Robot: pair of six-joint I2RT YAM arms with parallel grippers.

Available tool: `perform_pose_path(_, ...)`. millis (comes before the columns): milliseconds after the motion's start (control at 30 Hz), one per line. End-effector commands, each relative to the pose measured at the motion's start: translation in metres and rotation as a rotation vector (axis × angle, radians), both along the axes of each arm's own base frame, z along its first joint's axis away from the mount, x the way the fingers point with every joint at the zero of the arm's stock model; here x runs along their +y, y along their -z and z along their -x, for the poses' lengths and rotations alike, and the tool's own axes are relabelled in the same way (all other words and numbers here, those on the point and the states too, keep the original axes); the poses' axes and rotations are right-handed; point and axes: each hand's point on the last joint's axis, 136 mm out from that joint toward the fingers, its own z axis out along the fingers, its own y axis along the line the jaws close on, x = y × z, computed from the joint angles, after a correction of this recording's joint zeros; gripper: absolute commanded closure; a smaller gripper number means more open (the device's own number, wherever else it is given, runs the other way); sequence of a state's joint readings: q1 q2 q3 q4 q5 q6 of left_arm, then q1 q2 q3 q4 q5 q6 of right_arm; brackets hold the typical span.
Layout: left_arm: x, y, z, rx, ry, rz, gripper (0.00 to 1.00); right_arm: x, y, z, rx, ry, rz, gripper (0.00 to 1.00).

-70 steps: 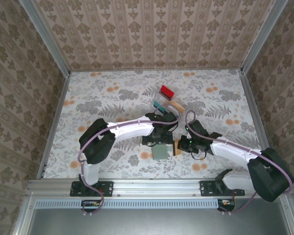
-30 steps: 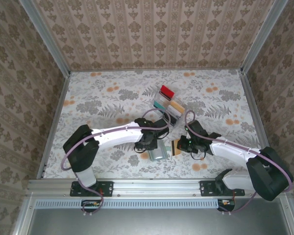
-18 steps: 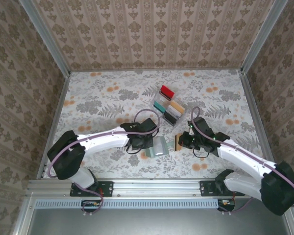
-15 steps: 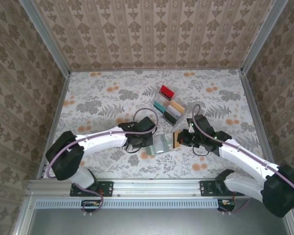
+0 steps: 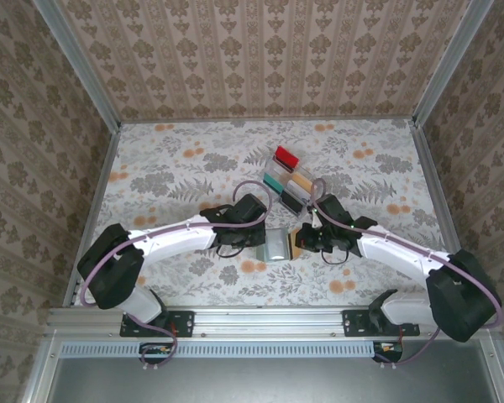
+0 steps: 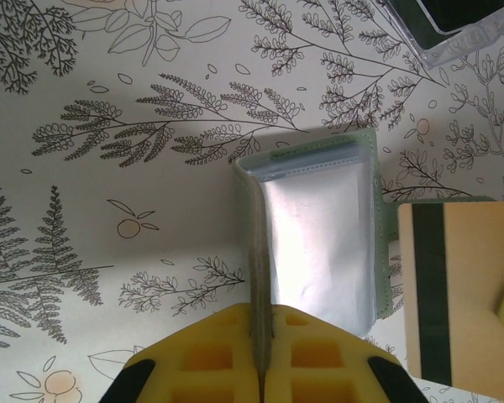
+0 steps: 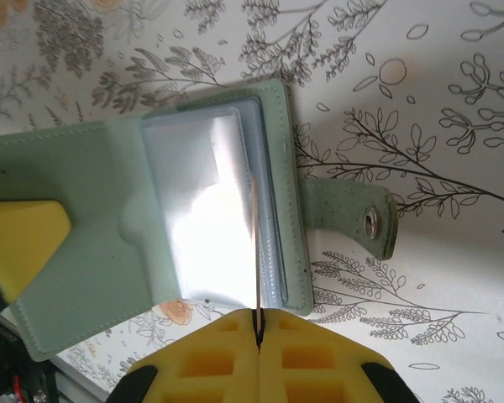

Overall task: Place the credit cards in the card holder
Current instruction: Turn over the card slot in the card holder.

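Where the two arms meet at the lower centre of the overhead view, the sage-green card holder lies open on the floral tablecloth. The left gripper is at its left edge and the right gripper at its right. Just above them in that frame, apart from the wallet, stand a red card, a teal card, a tan card and a dark card. They are sorted in a clear compartmented tray, whose corner juts into the upper right of the left wrist view. Nothing lies between the tray and the holder.

The tan-orange card at the lower right of the left wrist view shows a dark stripe down its left side. No lettering on it can be made out.

In the left wrist view the yellow pads are clenched on the holder's raised cover, which runs edge-on up from the bottom centre. The clear sleeve lies flat just to its right. In the right wrist view the pads are pinched tight on the tan-orange card, seen as a thin line at the bottom centre. It stands over the right part of the sleeve, and whether it touches cannot be told. The snap tab sticks out to the right.
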State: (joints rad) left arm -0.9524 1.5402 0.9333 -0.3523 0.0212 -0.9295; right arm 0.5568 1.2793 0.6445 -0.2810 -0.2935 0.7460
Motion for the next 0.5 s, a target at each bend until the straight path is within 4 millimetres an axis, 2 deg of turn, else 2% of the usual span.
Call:
perform_pose_path(0, 0.002, 0.008, 0.001, 0.014, 0.026, -0.013, 1.00, 0.010, -0.005, -0.008, -0.043, -0.031, -0.021, 0.97)
perform_pose_path(233, 0.008, 0.017, 0.000, 0.038, 0.023, -0.029, 1.00, 0.010, 0.004, -0.011, -0.043, -0.034, -0.006, 0.97)
perform_pose_path(367, 0.013, 0.021, 0.000, 0.045, 0.024, -0.042, 1.00, 0.000, 0.015, -0.011, -0.028, -0.014, 0.060, 0.97)
perform_pose_path(467, 0.016, 0.024, 0.000, 0.047, 0.029, -0.059, 1.00, -0.003, 0.012, -0.012, -0.038, -0.006, 0.073, 0.98)
